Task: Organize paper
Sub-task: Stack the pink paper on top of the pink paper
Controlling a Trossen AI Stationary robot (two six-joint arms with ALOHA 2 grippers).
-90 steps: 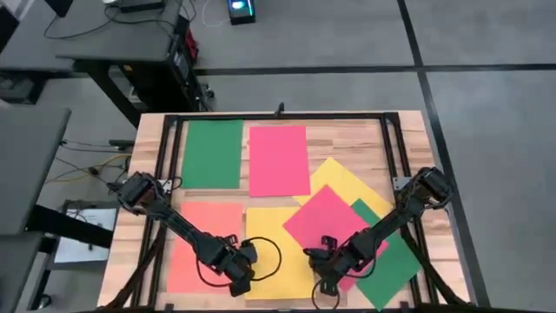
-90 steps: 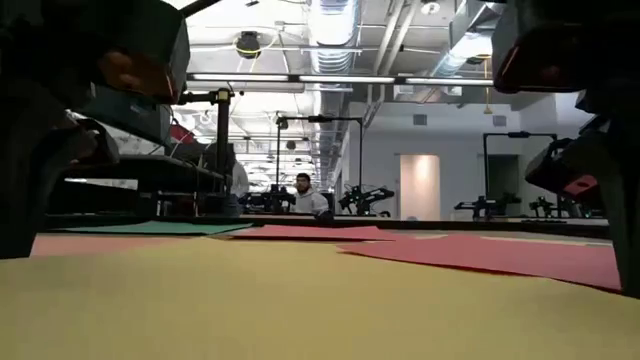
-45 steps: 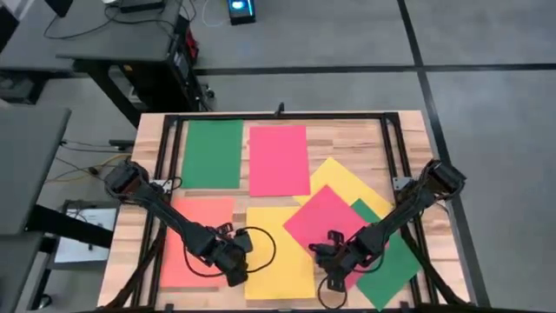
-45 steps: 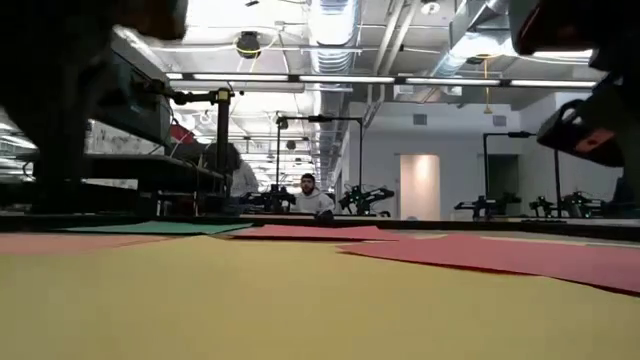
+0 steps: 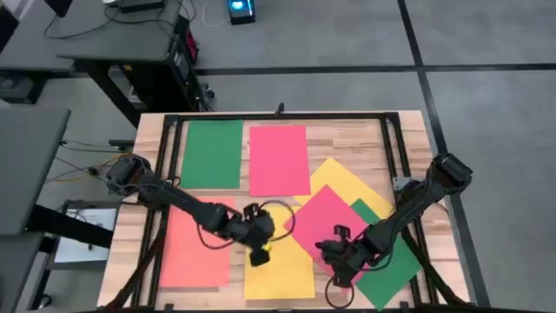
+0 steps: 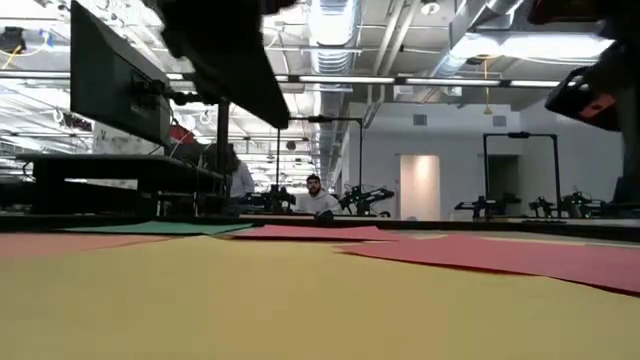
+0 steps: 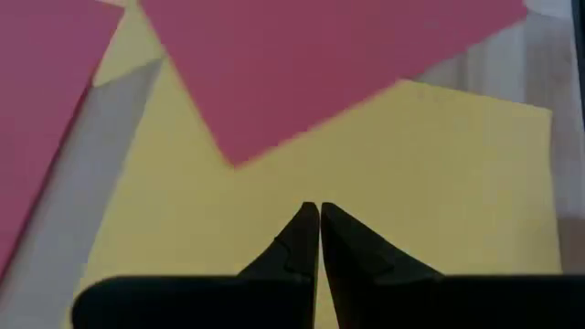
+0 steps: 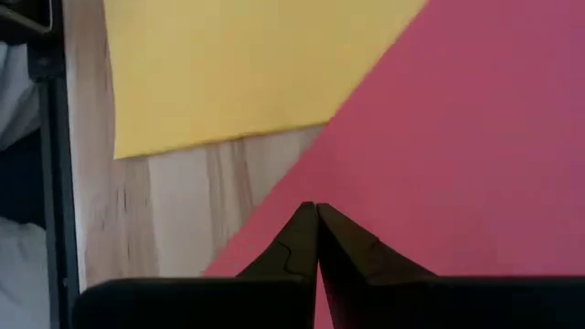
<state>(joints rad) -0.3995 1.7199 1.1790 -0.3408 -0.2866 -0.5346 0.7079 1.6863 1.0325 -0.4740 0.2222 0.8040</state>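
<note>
Paper (image 5: 278, 160): 7 flat sheets, green, pink-red, orange, yellow; some overlapping. Both grippers' fingers together.

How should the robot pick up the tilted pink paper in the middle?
Probably by the near corner of the tilted pink paper, coming from the front edge. That corner lies over bare wood beside the right claw, which is shut. The sheet lies flat, so a corner would need lifting or sliding first.
</note>
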